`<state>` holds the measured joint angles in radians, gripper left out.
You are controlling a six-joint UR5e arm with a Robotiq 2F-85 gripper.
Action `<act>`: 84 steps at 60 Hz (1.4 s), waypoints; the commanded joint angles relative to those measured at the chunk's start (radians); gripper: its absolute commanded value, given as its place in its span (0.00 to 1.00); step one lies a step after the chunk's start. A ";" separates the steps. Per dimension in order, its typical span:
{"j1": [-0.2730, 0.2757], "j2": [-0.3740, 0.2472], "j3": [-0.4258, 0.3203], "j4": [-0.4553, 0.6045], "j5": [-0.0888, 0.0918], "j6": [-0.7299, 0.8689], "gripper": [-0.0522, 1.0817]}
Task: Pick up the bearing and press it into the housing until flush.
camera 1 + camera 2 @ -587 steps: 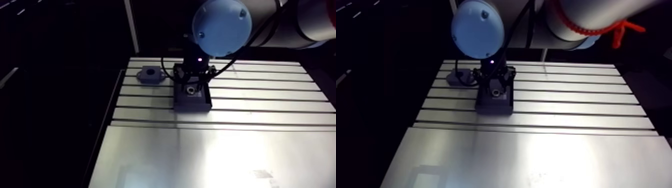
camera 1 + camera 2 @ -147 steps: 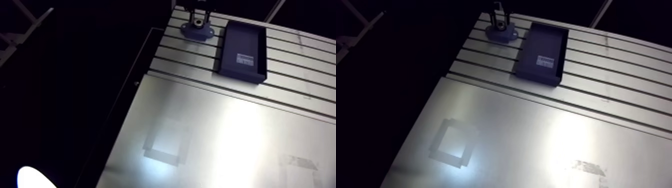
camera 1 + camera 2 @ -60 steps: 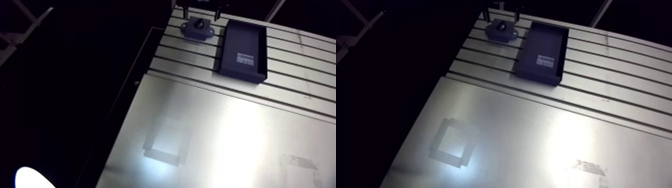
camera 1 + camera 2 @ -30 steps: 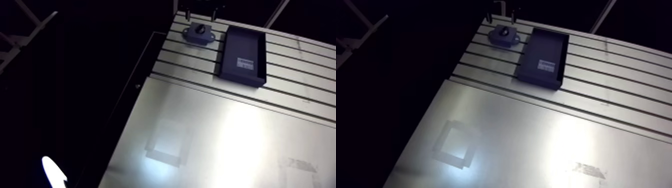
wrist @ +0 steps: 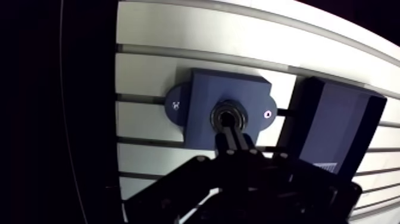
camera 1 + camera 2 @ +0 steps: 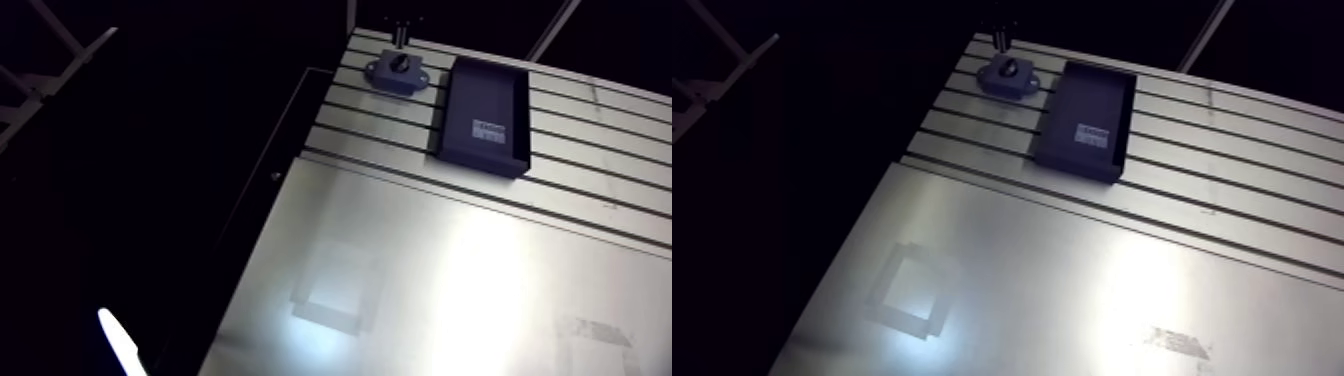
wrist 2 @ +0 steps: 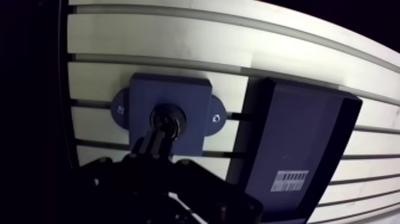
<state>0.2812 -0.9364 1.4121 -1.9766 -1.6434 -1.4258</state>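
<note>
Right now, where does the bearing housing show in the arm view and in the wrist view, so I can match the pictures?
Arm view: the housing sits near the top, on the slotted table's far rows, just below the hand.
Wrist view: the housing lies right under the shut hand's tips, with the bearing in its bore.
Shared landmark: the dark tray with a white label lies beside the housing in both.
</note>
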 commanded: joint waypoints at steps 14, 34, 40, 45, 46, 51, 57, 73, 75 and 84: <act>-0.007 0.011 0.004 -0.006 0.000 0.000 0.92; -0.010 0.012 0.012 -0.008 -0.002 -0.003 0.92; -0.010 0.012 0.012 -0.009 -0.001 -0.003 0.92; -0.008 0.012 0.011 -0.009 0.000 -0.004 0.93; -0.008 0.012 0.011 -0.009 0.000 -0.005 0.93; -0.008 0.014 0.011 -0.009 -0.002 -0.013 0.93; -0.008 0.015 0.012 -0.009 -0.003 -0.015 0.93; -0.008 0.022 0.014 -0.011 -0.002 -0.017 0.93; -0.008 0.023 0.014 -0.011 -0.002 -0.017 0.93; -0.008 0.025 0.014 -0.014 -0.003 -0.017 0.93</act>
<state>0.2729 -0.9150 1.4254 -1.9876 -1.6456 -1.4421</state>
